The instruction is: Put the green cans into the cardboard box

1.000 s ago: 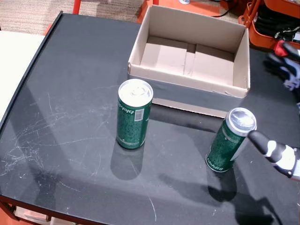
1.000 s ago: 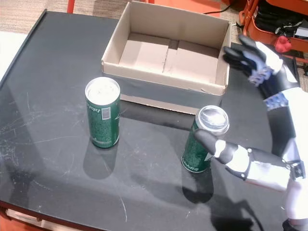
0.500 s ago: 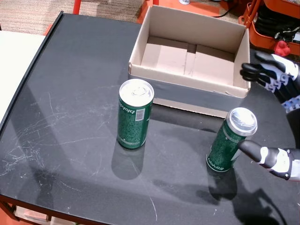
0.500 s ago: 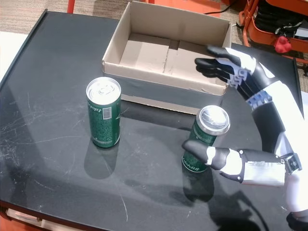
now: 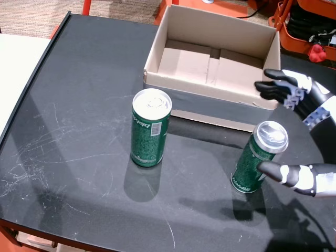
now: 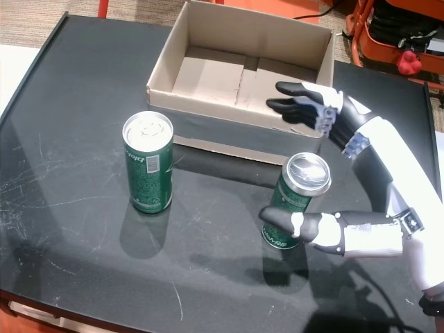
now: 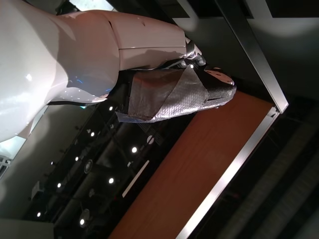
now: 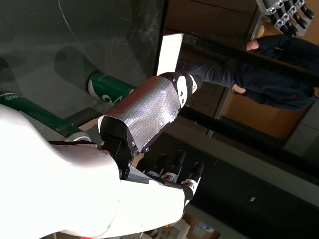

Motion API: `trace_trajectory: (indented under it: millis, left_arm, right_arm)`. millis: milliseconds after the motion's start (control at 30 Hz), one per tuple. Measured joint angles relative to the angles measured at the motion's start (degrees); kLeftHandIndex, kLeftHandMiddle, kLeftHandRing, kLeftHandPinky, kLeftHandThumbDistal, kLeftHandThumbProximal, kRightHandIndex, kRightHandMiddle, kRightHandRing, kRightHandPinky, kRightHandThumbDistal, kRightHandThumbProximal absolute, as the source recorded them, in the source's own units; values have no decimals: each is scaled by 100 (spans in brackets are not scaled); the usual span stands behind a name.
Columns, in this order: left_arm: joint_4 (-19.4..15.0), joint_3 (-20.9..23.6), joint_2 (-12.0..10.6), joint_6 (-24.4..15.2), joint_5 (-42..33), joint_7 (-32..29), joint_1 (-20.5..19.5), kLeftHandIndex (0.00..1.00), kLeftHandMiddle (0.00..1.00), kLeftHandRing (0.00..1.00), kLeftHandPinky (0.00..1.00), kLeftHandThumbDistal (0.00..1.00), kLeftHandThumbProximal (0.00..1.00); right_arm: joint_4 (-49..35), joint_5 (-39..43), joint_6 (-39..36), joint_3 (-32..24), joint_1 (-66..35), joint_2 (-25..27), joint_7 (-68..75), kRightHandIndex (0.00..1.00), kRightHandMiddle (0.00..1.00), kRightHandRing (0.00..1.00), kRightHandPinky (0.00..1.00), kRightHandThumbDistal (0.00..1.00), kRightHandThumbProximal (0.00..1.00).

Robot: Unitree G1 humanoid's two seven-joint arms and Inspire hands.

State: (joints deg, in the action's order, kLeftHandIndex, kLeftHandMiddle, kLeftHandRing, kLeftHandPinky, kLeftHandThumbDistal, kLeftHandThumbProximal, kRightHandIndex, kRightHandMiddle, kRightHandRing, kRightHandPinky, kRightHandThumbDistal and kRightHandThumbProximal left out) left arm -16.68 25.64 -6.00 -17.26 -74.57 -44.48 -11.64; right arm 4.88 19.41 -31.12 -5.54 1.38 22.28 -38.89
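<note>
Two green cans stand upright on the black table point(image 5: 79, 105). The left can point(image 5: 151, 128) point(image 6: 148, 163) is alone in front of the cardboard box point(image 5: 210, 100) point(image 6: 229, 132), which shows nothing inside. My right hand point(image 5: 311, 100) point(image 6: 355, 132) is open above the right can point(image 5: 256, 157) point(image 6: 295, 198). Its fingers point(image 6: 298, 105) reach behind the can, by the box's front right corner, and its thumb point(image 6: 284, 220) hovers in front of the can. The right wrist view shows both cans point(image 8: 107, 87) beyond the taped thumb. My left hand point(image 7: 174, 92) appears in its wrist view, against a ceiling.
Orange equipment point(image 5: 307, 26) and a red ball point(image 5: 316, 52) sit beyond the table's far right corner. A white surface point(image 5: 16, 63) borders the table's left edge. A person in dark sleeves point(image 8: 279, 50) shows in the right wrist view.
My right hand's fingers have swung left, behind the right can toward the box corner. The thumb has moved left in front of the can. Both cans stay put.
</note>
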Motion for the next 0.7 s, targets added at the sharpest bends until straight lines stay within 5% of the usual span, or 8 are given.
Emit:
trace_trajectory:
  millis: [533, 700]
  left_arm:
    - [-2, 133, 1, 84, -52, -33, -21, 84, 97, 100, 100, 5, 98]
    - [-3, 132, 0, 153, -50, -33, -20, 81, 95, 100, 98, 5, 96]
  right_arm:
    - [544, -172, 247, 50, -43, -164, -60, 88, 82, 80, 90, 100, 49]
    - [1028, -663, -196, 41, 94, -169, 131, 91, 83, 79, 87, 100, 48]
